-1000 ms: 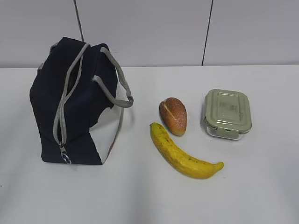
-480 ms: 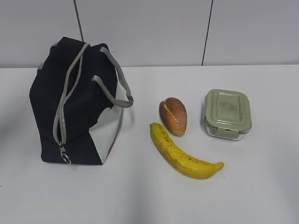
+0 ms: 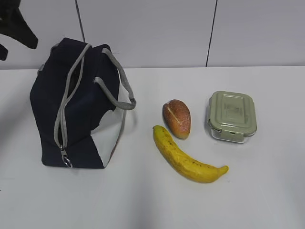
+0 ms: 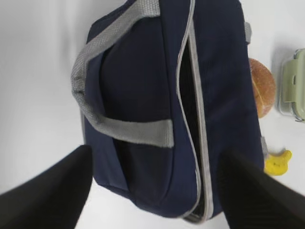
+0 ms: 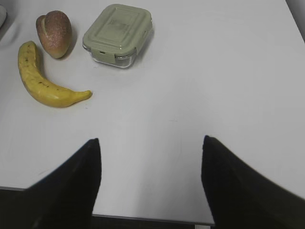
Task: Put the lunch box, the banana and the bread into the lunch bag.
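The navy lunch bag [image 3: 78,105] stands upright at the table's left, with a narrow dark gap along its grey zipper [image 4: 188,95]. My left gripper [image 4: 156,151] hangs open above the bag's top, apart from it; its dark fingers [image 3: 26,36] show at the upper left of the exterior view. The bread [image 3: 177,118], the banana [image 3: 186,157] and the green-lidded lunch box [image 3: 232,116] lie to the right of the bag. My right gripper [image 5: 150,139] is open and empty over bare table, well short of the banana [image 5: 40,81], the bread [image 5: 55,32] and the lunch box [image 5: 118,33].
Two grey strap handles [image 3: 116,81] arch over the bag's top. A metal ring pull [image 3: 67,162] hangs low on its front. The table's near edge [image 5: 143,218] runs just below my right gripper. A wall stands behind the table.
My left gripper has come into the exterior view at the upper left corner. The bag and the food items have not moved.
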### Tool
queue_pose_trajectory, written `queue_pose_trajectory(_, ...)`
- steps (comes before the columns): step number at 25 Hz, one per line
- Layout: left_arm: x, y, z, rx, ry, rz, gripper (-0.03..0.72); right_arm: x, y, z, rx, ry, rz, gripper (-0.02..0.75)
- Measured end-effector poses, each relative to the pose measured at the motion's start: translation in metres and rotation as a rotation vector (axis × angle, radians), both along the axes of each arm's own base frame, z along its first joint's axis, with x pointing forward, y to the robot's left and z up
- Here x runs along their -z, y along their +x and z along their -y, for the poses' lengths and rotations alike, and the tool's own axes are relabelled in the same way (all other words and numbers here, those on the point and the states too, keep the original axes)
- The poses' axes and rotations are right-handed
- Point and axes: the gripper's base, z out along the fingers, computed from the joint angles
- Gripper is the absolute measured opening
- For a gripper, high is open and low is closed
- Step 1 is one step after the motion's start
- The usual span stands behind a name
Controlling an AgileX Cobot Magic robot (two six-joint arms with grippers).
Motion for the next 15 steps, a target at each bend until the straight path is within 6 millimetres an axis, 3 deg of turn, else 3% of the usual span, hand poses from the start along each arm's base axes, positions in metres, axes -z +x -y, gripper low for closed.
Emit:
queue_pose_trajectory(7, 0.025, 0.041, 0.005, 0.0, -0.026, -0.05, 0.478, 0.0, 0.0, 0.0, 0.0, 0.0, 0.0, 0.491)
queue_pose_trajectory(12, 0.038, 0.053, 0.009, 0.017, -0.068, -0.059, 0.473, 0.0, 0.0, 0.0, 0.0, 0.0, 0.0, 0.491)
queue_pose_trajectory(15, 0.044, 0.057, 0.009, 0.017, -0.07, -0.066, 0.433, 0.0, 0.0, 0.0, 0.0, 0.0, 0.0, 0.491)
